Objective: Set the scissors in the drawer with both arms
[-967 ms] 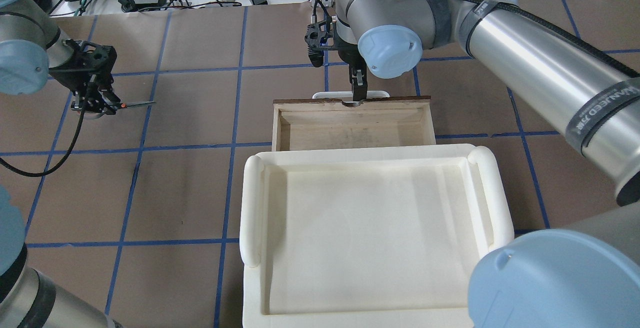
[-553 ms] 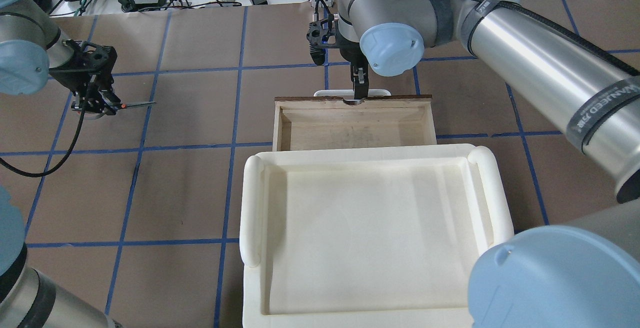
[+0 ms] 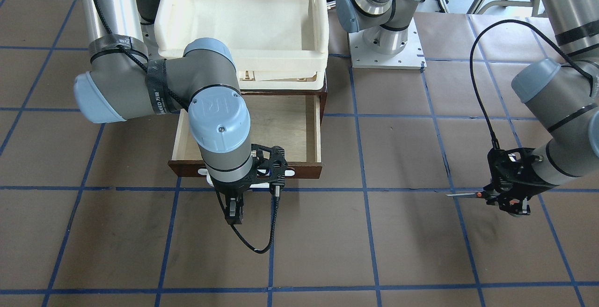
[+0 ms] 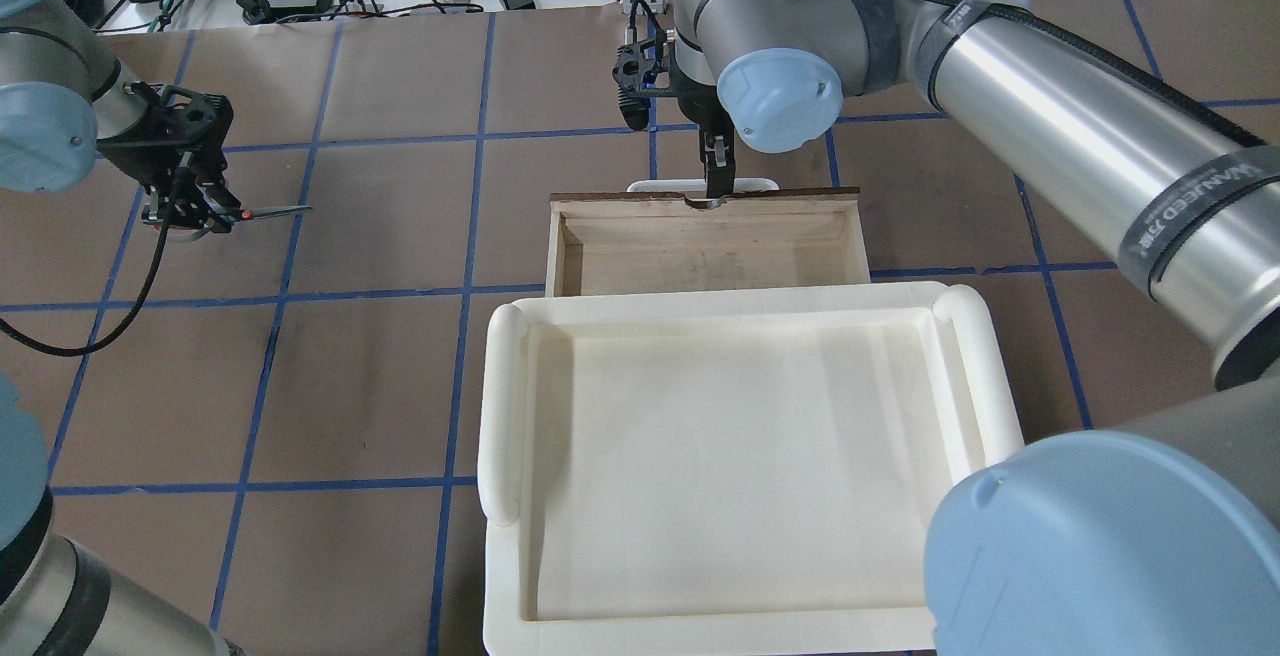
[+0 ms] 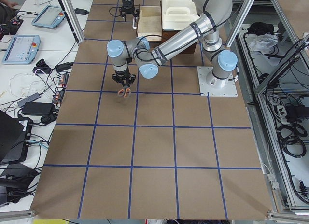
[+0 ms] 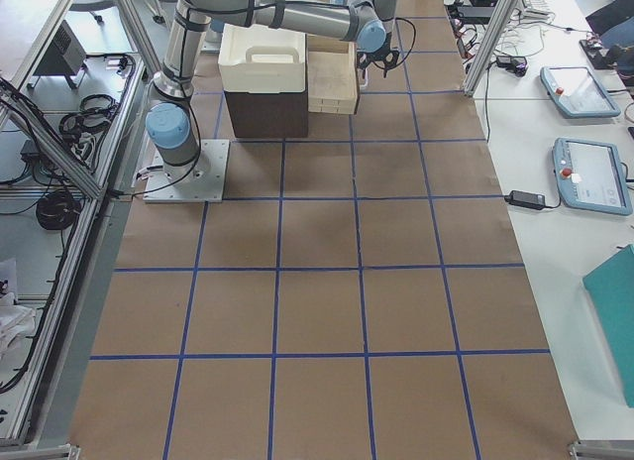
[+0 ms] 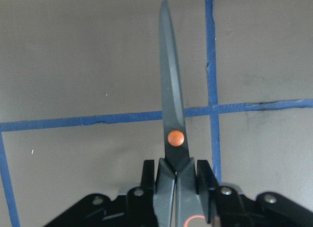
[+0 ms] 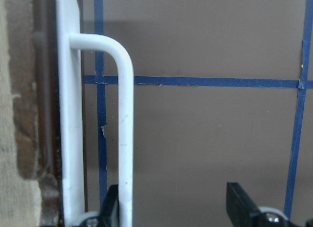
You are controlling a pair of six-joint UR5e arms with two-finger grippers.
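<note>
The tabletop [image 4: 380, 386] carries a low cabinet topped by a cream tray [image 4: 505, 396], and the drawer [image 4: 700, 256] stands pulled out on its far side, with its pale plywood floor bare.

Over the last second the right arm [image 4: 1050, 126] has shifted only slightly at the wrist. The drawer front has barely moved, while the tray's near edge looks to have crept a little toward the front. The pull therefore seems to be at or close to its end.

The right gripper [image 4: 714, 186] hangs at the white bar handle [image 8: 124, 114]. In the wrist view its jaws stand wide, the bar just inside one finger and the other finger well apart, so it no longer clamps the handle.

The left arm [image 4: 50, 106] has not travelled. Its gripper [image 4: 195, 211] hovers well to the left of the drawer, clamped on the scissors [image 7: 171, 100] just behind the orange pivot. The blades are closed and point out level over the tape grid.

With the drawer open, what remains is probably carrying the scissors across and lowering them inside, once the right arm is out of the way.
</note>
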